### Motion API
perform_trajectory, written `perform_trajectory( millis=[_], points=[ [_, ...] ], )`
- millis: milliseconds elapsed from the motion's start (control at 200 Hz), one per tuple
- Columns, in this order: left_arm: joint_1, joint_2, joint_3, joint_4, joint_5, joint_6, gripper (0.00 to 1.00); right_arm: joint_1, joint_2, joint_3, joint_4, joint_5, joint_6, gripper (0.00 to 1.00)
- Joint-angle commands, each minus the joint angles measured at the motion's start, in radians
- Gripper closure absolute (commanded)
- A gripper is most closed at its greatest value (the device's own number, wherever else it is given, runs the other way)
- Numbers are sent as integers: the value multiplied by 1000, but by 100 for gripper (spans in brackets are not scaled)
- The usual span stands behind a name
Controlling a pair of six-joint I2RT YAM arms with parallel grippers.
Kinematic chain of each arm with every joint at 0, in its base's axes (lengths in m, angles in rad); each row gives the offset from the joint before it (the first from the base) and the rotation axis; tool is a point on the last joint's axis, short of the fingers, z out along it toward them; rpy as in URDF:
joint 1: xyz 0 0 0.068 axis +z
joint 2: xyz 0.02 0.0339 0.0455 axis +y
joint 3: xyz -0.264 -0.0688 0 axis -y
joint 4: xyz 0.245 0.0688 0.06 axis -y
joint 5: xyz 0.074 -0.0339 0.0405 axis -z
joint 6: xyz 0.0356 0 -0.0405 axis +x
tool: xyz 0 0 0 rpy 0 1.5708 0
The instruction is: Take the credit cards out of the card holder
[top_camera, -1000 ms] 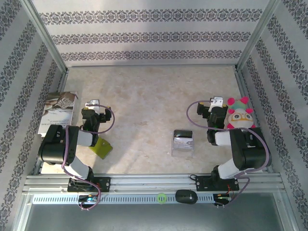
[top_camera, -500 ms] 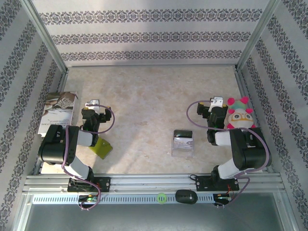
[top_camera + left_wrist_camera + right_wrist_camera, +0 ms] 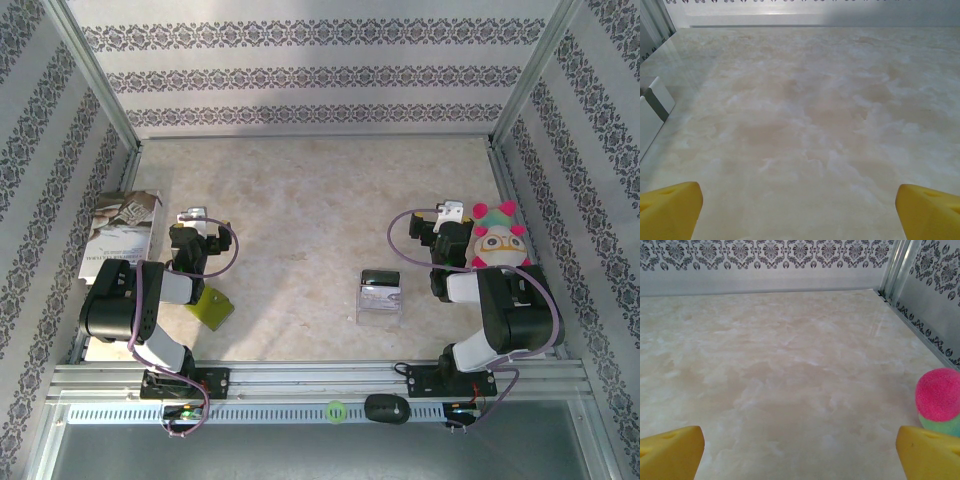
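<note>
We see the cards (image 3: 380, 296) in a clear holder on the table (image 3: 300, 220), in its near half and nearer the right arm (image 3: 500, 310) than the left. A black band runs across their far end and the rest is pale and glossy. We cannot tell how many lie there. Neither gripper touches them.

The holder (image 3: 213, 307) is around the cards, nearer the right arm. A small olive piece lies close against the left arm (image 3: 130, 305), near the front rail. From above we cannot tell whether it is folded or spread flat.

The left gripper (image 3: 800, 210) is spread wide. In its wrist view the yellow fingertips (image 3: 670, 210) sit at the two bottom corners with bare marbled table between them. The right gripper (image 3: 800, 452) is spread just as wide, its fingertips (image 3: 670, 452) also at the corners, pinching nothing.

Further out, a booklet (image 3: 120, 235) lies by the left wall, beside the left arm. A pink, green and white toy (image 3: 497, 240) sits by the right wall, close to the right arm. Its pink and green ear (image 3: 939, 402) shows just above the right-hand fingertip in the right wrist view.
</note>
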Motion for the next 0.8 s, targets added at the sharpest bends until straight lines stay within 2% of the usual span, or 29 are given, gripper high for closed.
perform_trajectory(
  millis=[0,295,395,475,600,670,759,794],
  points=[
    [11,-2,15,4,13,14,1,-6,6,-9,42,11,14,2],
    [11,-2,15,8,7,12,1,-21,-10,-7,33,-13,26,2],
    [11,-65,-17,14,-51,-8,1,-24,-49,-10,-9,-26,27,2],
    [11,-152,-18,-64,-102,-26,1,-24,-40,-13,33,-23,30,2],
    [11,-268,36,-245,-138,-43,1,-31,-27,23,-43,-42,28,2],
    [11,-308,58,-286,-182,-106,1,-35,-27,26,-50,-63,32,2],
    [13,-335,69,-285,-275,-289,1,-35,-43,21,-41,-71,24,2],
    [15,-341,76,-293,-303,-370,1,-22,-89,36,-121,9,30,2]
  ],
)
